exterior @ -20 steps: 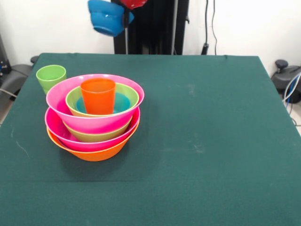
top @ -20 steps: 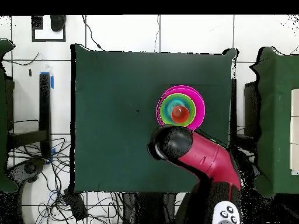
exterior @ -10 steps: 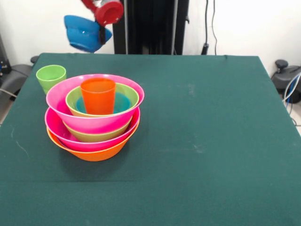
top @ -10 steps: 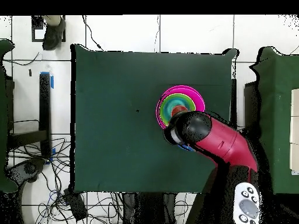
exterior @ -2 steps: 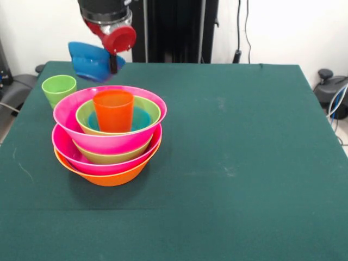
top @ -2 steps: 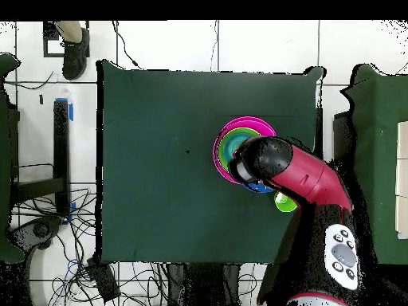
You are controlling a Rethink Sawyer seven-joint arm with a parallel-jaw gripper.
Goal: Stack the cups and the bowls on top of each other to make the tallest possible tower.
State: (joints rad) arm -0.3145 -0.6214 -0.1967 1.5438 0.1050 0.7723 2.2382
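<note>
Tower [exterior @ -2 steps: 109, 147] of nested bowls on green tabletop [exterior @ -2 steps: 234, 152]: orange lowest, pink and green above, orange-red cup [exterior @ -2 steps: 113, 111] upright in centre. Light green cup [exterior @ -2 steps: 58, 89] just beside, behind. Claw [exterior @ -2 steps: 113, 64] clenched on blue bowl [exterior @ -2 steps: 89, 61], tilted, aloft behind tower.
</note>
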